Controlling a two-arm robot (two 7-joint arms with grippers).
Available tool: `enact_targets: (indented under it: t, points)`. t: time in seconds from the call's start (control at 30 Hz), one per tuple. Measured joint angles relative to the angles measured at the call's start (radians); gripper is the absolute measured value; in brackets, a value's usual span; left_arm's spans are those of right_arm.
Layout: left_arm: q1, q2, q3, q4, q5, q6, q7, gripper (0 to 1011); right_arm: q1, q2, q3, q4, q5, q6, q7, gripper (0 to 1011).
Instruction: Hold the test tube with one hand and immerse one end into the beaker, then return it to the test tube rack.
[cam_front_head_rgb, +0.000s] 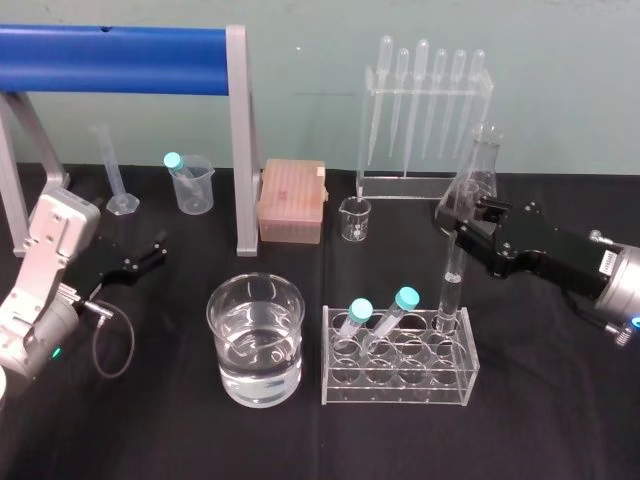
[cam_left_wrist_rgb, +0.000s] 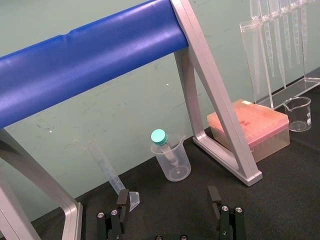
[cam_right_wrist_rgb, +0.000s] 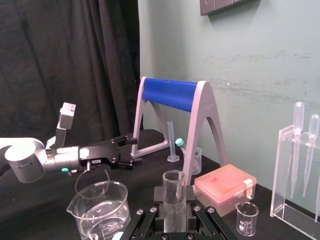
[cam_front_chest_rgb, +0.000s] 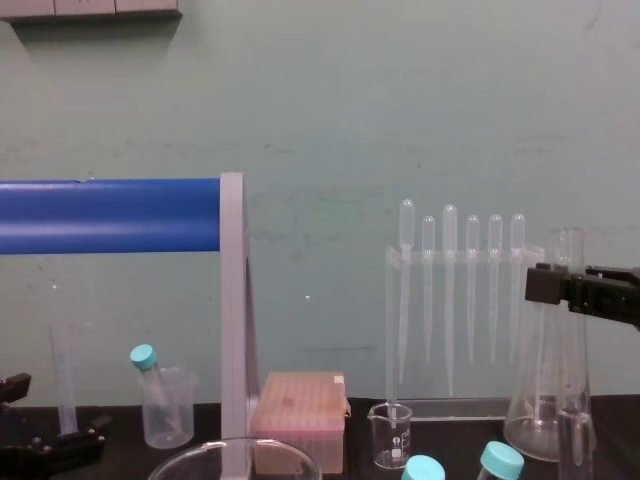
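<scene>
– While the right claw (cam_front_head_rgb: 462, 218) sits over the rack's far right corner, what has it got?

– It's clamped on the long, thin, clear glass test tube (cam_front_head_rgb: 452, 285), high up near the lip. In the right wrist view, black fingers (cam_right_wrist_rgb: 159, 197) press both sides of the glass. The test tube is close to upright. Its lower end is down in a back-row hole at the right end of the clear plastic test tube rack (cam_front_head_rgb: 400, 378).

– Which step?

– My read is the return to the rack, dip already made. I can't tell whether the glass is wet, so that's tentative.

– Where's the beaker?

– The wide clear glass beaker (cam_front_head_rgb: 215, 320) stands on the black counter (cam_front_head_rgb: 150, 420) just left of the rack. It's part full of clear liquid.

– And the next move?

– Probably a straight lowering until the tube is seated in the rack. Then open the claw and leave the tube in the rack. Any tilt while the tube is still in the hole would lever glass against plastic.

– The other arm?

– The left claw (cam_front_head_rgb: 148, 255) is parked far left. Its fingers are apart and hold nothing.
</scene>
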Motion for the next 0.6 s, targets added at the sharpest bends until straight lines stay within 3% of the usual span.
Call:
enact_targets:
  t: [0.6]
  points:
    - [0.0,0.0,0.0,0.0,0.0,0.0,0.0,1000,0.049,-0.014,-0.045,0.064,-0.03,0.011,0.03,249]
